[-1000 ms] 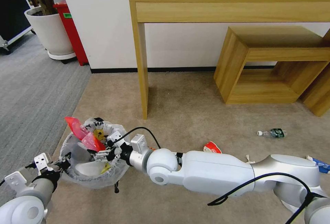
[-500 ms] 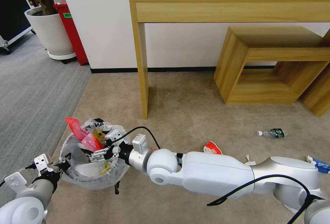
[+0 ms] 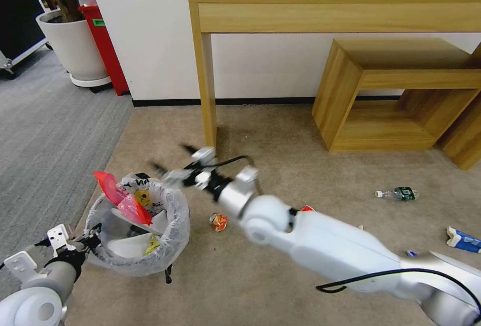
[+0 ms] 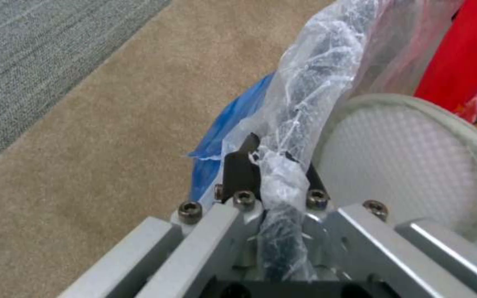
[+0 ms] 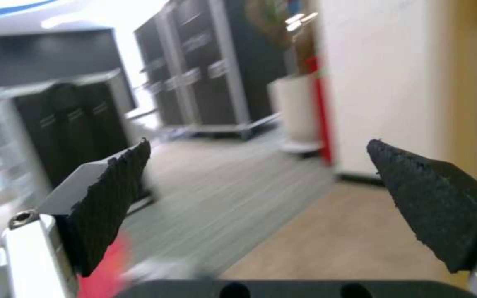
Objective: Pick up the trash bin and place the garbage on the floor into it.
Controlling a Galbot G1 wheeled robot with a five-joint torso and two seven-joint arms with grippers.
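1 crinkly-bagged round trash bin — left gripper pinching.

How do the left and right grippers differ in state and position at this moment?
The left gripper is shut on the bagged rim of the trash bin; the right gripper is open and holds nothing. The left sits low at the bin's near-left edge, while the right is raised above the floor, beyond the bin. Both have dark finger pads.
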